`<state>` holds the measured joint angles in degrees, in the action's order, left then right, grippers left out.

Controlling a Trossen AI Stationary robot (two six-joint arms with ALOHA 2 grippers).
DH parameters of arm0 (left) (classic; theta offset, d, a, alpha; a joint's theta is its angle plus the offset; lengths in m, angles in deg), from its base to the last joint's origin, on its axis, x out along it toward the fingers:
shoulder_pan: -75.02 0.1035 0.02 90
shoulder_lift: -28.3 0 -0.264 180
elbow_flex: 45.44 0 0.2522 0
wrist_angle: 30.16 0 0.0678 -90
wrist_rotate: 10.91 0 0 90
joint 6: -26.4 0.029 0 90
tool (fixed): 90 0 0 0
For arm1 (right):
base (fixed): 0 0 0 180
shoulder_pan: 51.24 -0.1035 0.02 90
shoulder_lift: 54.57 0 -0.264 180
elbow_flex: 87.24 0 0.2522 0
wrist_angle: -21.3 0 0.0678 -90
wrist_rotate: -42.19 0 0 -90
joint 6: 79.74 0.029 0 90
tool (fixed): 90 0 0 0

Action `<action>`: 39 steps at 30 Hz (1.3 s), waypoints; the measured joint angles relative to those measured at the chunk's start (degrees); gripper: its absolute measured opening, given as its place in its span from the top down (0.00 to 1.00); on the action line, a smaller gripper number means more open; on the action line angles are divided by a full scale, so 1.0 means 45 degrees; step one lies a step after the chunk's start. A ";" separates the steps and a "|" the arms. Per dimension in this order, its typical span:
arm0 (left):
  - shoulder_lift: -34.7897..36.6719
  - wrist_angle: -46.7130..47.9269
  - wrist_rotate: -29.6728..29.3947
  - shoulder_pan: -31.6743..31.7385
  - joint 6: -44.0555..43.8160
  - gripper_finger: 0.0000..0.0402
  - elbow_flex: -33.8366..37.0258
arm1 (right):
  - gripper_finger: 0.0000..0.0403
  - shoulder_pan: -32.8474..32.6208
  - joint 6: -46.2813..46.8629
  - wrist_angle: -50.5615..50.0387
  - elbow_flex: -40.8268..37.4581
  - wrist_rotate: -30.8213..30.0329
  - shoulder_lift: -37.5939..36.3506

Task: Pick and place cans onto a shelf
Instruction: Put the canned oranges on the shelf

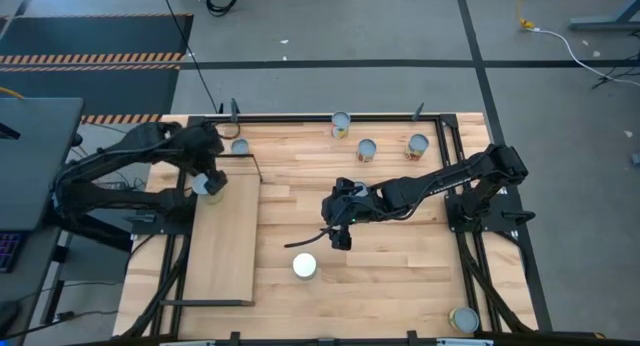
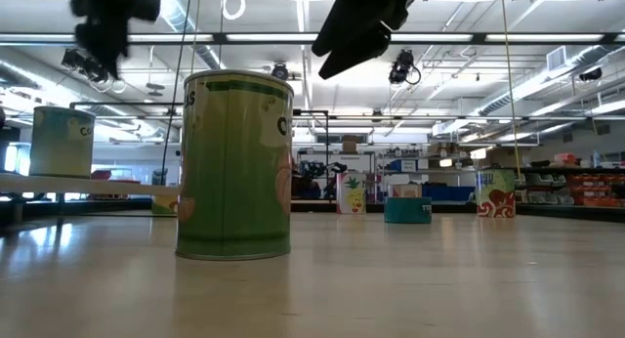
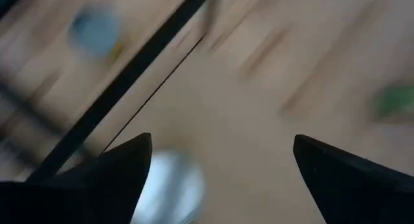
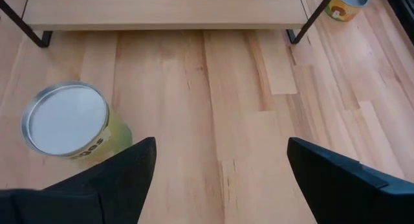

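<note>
R gripper (image 1: 341, 236), fingers spread & empty, hovers mid-table just beside green-labelled silver-topped tin can (image 1: 304, 266): approach step. Next, prob: shift over can, drop, close. Can stands upright, long axis vertical, lid up. L gripper (image 1: 207, 183), fingers spread, sits over a can (image 1: 211, 185) at far end of pale wood black-framed shelf (image 1: 225, 256).

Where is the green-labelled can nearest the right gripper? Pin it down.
In the high view the green-labelled can stands upright on the bare tabletop, just in front of the open right gripper and right of the shelf, apart from both.
</note>
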<state>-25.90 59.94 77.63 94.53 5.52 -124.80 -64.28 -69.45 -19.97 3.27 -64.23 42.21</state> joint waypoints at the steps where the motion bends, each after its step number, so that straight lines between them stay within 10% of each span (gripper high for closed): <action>1: 0.0069 -0.0740 0.0211 -0.0420 -0.0299 0.05 -0.0043 | 0.12 0.0000 -0.0060 -0.0003 0.0000 0.0000 0.0000; 12: -0.1195 -0.9495 0.0598 -0.7188 0.0483 0.05 0.2645 | 0.12 -0.1130 -0.0303 -0.0487 -0.0010 0.0730 0.0158; 19: -0.4116 -1.2843 -0.1507 -1.0230 0.0383 0.05 0.3586 | 0.12 -0.2354 0.0928 0.0542 -0.0010 0.0913 0.1483; 39: -0.9724 -1.6032 -0.2465 -1.0570 0.0637 0.05 0.2207 | 0.12 -0.3555 0.3496 0.1843 -0.0010 -0.0777 0.3113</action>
<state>-69.65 -12.20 66.54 46.97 8.39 -114.87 -80.28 -53.72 -11.68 3.22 -67.73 56.22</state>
